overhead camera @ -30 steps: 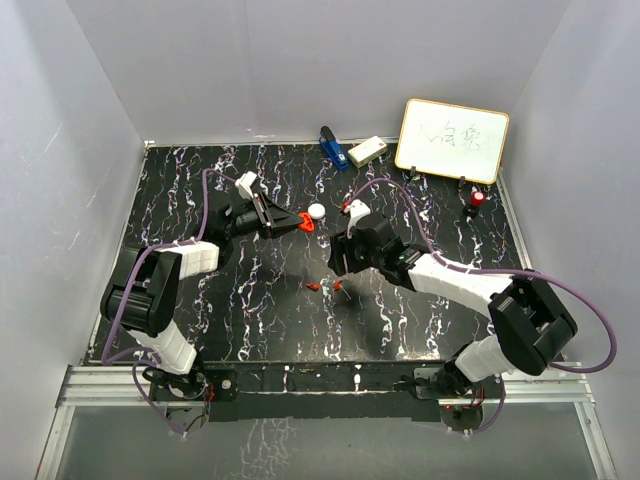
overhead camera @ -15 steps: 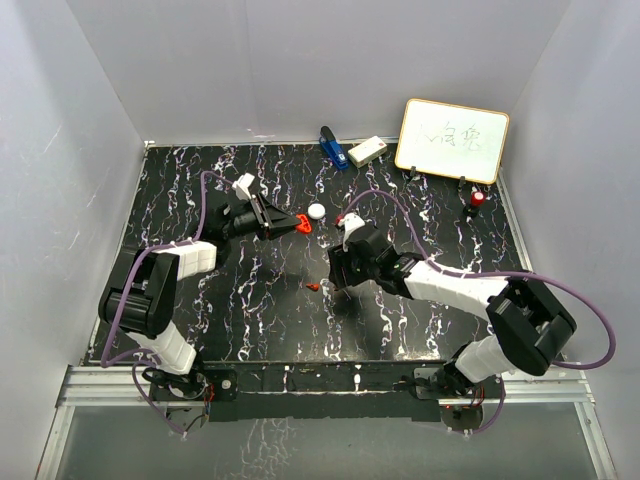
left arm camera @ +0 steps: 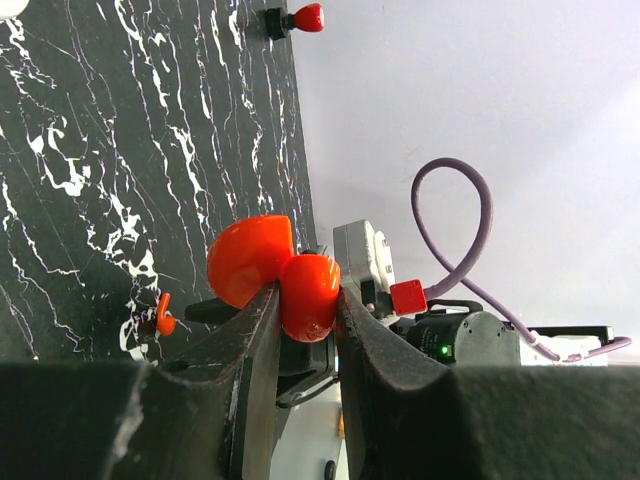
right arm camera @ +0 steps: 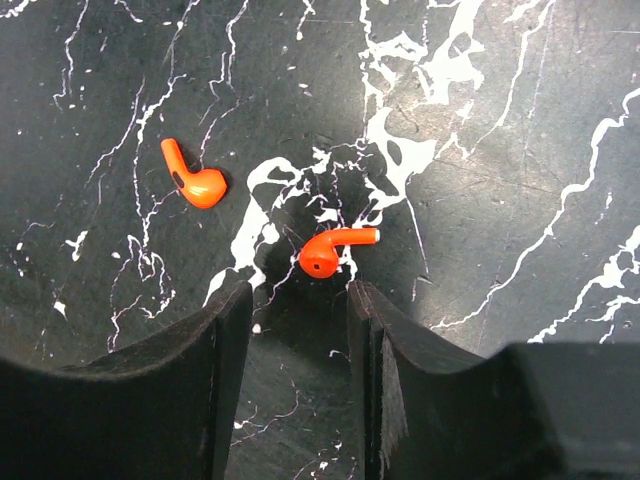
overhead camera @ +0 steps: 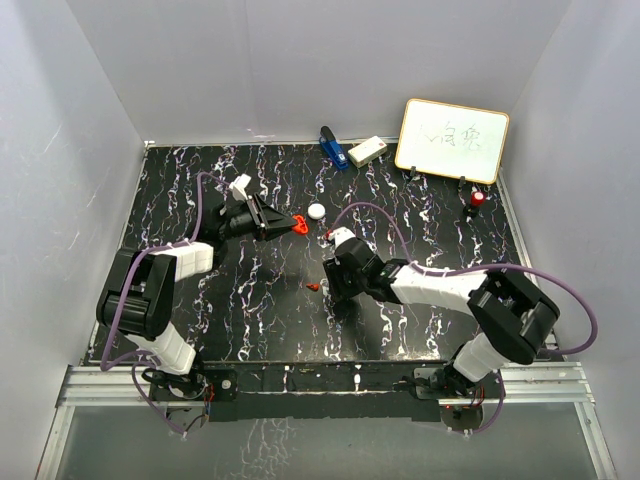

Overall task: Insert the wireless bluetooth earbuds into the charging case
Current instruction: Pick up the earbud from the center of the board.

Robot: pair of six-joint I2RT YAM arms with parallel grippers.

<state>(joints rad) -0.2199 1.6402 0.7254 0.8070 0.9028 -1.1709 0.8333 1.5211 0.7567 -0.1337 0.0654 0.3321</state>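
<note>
Reaching from its base at the near right toward the middle of the black marbled table point(overhead camera: 250, 320), the right arm lies low and long, with its wrist tipped down so the right gripper point(right arm camera: 300, 300) points at the surface. Its two black fingers point(right arm camera: 225, 370) stand apart with a clear gap between them, and nothing is pinched.

Two red earbuds lie loose on the table, apart from each other. The first earbud point(right arm camera: 335, 250) sits just ahead of the gap between the fingertips, slightly toward one finger, with its stem lying sideways. It does not appear to touch either finger. The second earbud point(right arm camera: 195, 180) lies farther out, to the left in the wrist view.

The left arm rises from its base at the near left, folds at the elbow, and sends its forearm up and right toward the middle of the table. The left gripper point(left arm camera: 307, 298) is pressed tight on the red case point(left arm camera: 308, 295). One rounded half of the case is clamped between the fingers, and the other half juts out to one side. From above, the case point(overhead camera: 297, 222) is well apart from the right gripper and the earbuds.

A small white disc point(overhead camera: 316, 211) lies near the case. A whiteboard point(overhead camera: 452, 140) leans at the far right corner, with a red-capped marker point(overhead camera: 477, 200) standing below it.
</note>
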